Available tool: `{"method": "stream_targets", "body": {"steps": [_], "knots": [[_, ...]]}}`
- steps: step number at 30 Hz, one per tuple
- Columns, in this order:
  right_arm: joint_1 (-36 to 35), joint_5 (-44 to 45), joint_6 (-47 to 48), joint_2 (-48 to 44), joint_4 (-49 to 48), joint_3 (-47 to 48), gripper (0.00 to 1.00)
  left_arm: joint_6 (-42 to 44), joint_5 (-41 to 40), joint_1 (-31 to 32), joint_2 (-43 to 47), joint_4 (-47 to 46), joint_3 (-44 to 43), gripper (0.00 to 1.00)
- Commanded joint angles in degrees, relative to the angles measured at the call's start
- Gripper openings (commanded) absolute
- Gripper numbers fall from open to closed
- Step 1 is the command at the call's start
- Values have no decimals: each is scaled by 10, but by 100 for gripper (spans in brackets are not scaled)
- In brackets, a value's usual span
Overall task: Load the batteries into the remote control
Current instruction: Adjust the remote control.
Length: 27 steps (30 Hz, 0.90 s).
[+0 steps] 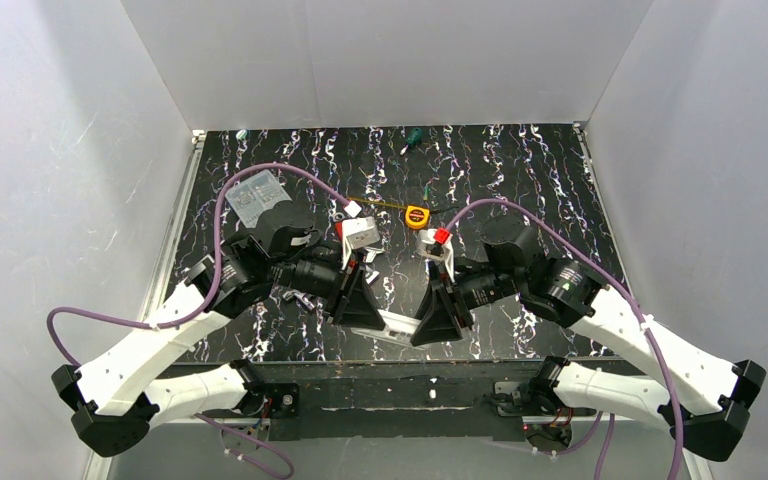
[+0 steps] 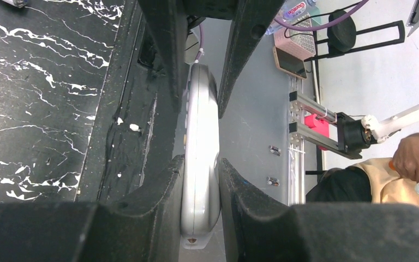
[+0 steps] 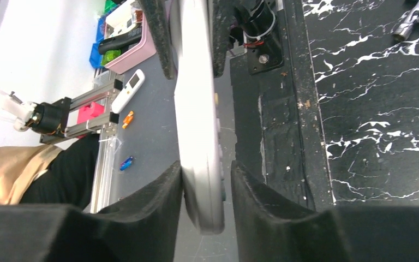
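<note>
remote control (image 2: 201,109) at 6 o'clock on the table (image 1: 520,180), held over the near edge. left gripper (image 2: 199,174) clamped on its 9 o'clock end. right gripper (image 3: 204,180) straddles the 3 o'clock end, grip unclear, cannot tell. slim glossy white plastic, rounded edges. likely light, stiff, slippery. best pinched across the broad faces near the ends.

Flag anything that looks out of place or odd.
The remote control is not lying on the table. It hangs edge-on in the air over the near edge, spanning the two arms. The left jaws clamp one end and the right jaws sit loosely around the other. Nothing looks spilled or broken.
</note>
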<state>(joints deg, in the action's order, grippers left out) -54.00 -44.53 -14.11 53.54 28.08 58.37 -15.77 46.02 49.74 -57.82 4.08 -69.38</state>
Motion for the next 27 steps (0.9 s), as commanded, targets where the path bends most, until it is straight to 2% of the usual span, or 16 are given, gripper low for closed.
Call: {"method": "stream_targets", "body": {"steps": [1, 7, 8, 9, 11, 13, 15, 17, 21, 25, 27], "knots": [[-3, -19, 3, 0, -26, 3, 37, 7, 17, 2, 2, -10, -20, 0], [-3, -41, -16, 3, -37, 4, 1, 3, -6, 2, 8, -14, -7, 0], [-3, -42, -21, 2, -39, 3, 1, 2, -12, 2, 10, -15, -5, 0], [-3, -41, -28, 0, -42, 1, 1, 0, -18, 2, 12, -16, -3, 4], [-3, -43, -39, -8, -48, -2, 1, -3, -29, 2, 16, -19, 2, 18], [-3, -44, -54, -20, -64, -11, 1, -10, -41, 2, 22, -26, 9, 46], [-3, -37, -72, -36, -85, -25, 1, -20, -54, 2, 29, -36, 21, 66], [-3, -25, -90, -52, -103, -37, 1, -33, -66, 2, 36, -58, 30, 79], [-3, -8, -138, -82, -155, -66, 1, -68, -94, 2, 48, -103, 51, 96], [-3, 47, -214, -114, -240, -99, 1, -138, -192, 2, 79, -201, 108, 98], [-3, 92, -247, -129, -269, -113, 1, -182, -252, 2, 97, -279, 148, 98]]}}
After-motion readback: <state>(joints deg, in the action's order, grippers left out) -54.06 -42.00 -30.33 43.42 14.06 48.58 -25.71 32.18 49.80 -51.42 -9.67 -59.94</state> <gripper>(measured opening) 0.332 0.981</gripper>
